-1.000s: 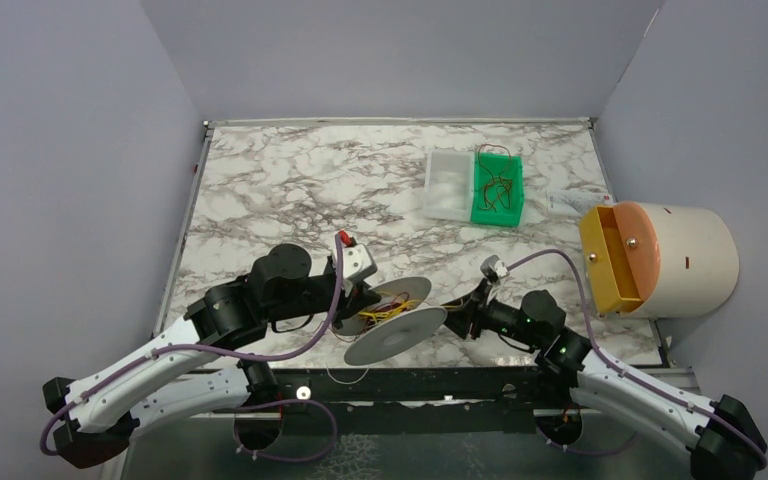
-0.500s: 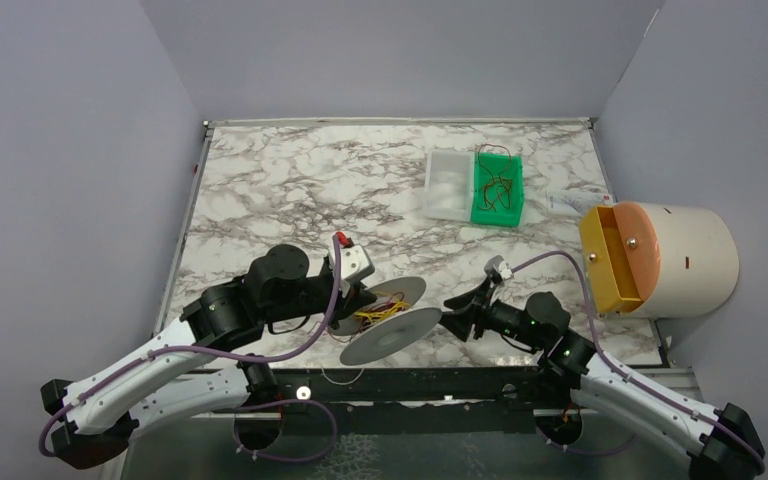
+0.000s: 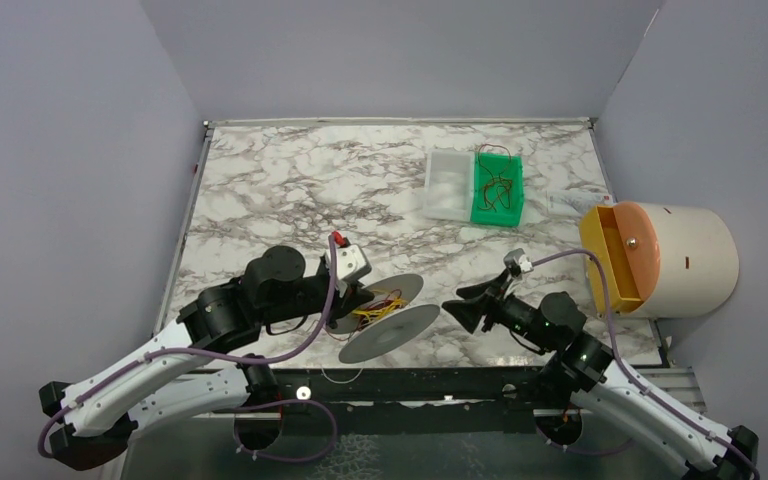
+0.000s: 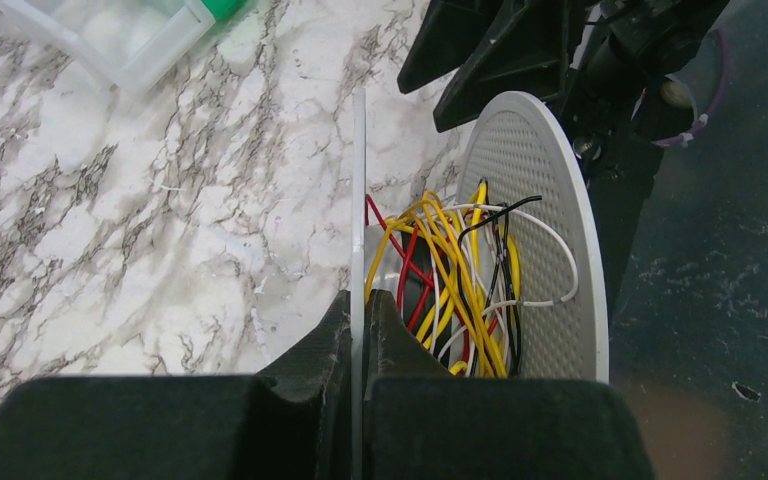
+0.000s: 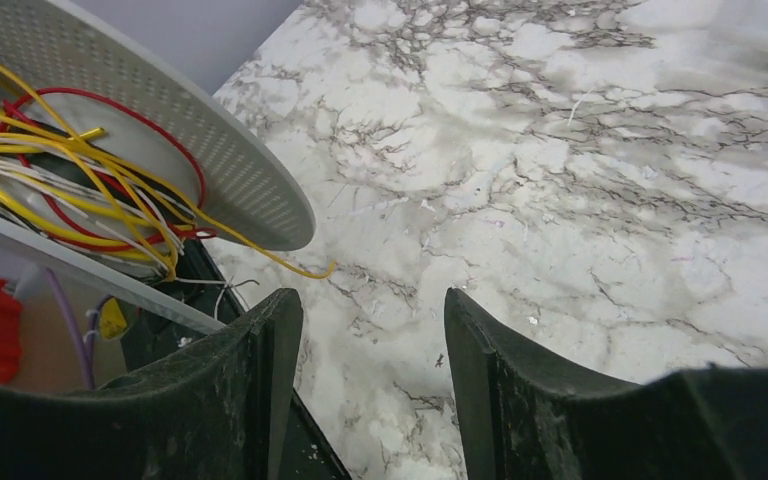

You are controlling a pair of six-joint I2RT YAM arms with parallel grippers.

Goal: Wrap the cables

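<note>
Mid-task, by the look of it. The spool (image 3: 392, 332) sits at the front edge of the table (image 3: 290, 190), between the two arms, and seems held clear of the marble. Your left gripper (image 4: 358, 312) is pinched tight on the rim of the far flange (image 4: 358, 200), thin plate sandwiched between both fingers. Your right gripper (image 5: 374, 310) stands spread and empty, just right of the spool, aimed at it, touching nothing. Done so far: a loose bundle of cables (image 4: 440, 260), mostly yellow with red, white and black, lies around the hub between the flanges. The turns are slack and cross each other, not laid tight. Left to do, as far as you can judge: a yellow tail (image 5: 300, 274) runs out past the near flange (image 5: 210, 160) and ends free over the marble, so it wants winding in. A tangle of brown wire (image 3: 495, 185) lies in the green bin (image 3: 516, 200) at the far side, well apart, and is likely more work. Orientation: the hub axis runs roughly far to near and is tipped, so the near flange shows the top camera a slanted oval. In the left wrist view only the gripped flange stands edge-on, the other showing its inner face as a broad oval, with the axis crossing side to side. The cable turns loop around that axis, and the free tail points away from the hub toward your right gripper.
</note>
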